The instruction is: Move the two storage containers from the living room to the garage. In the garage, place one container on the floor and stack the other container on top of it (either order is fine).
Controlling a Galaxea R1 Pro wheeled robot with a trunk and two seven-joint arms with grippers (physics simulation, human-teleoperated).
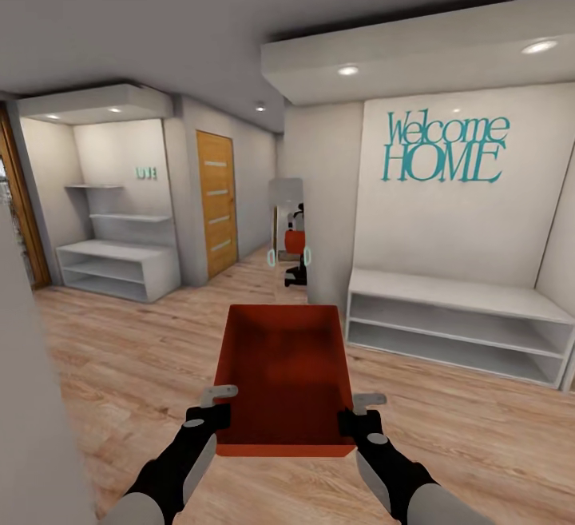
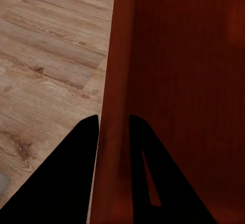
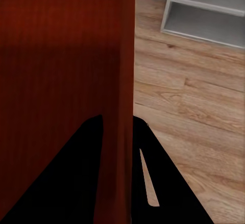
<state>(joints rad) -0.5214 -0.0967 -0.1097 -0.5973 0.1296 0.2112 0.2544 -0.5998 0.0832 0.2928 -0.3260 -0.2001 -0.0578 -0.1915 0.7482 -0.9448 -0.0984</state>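
Over light wood planks, each pincer, left (image 1: 214, 405) and right (image 1: 361, 411), clamps the smooth red-orange open-top container (image 1: 283, 377).

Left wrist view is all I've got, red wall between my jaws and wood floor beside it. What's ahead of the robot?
Observer: A hallway. The head view shows a white wall with teal "Welcome HOME" lettering above a low white shelf bench.
Operator: Is the other arm on the bin too?
Observer: Yes. The right gripper straddles the opposite wall of the storage container, one finger inside, one outside.
Operator: Anything in the bin?
Observer: No, the head view shows its floor bare.
Operator: Any door nearby?
Observer: A wooden door with pale slats stands ahead on the left, closed.
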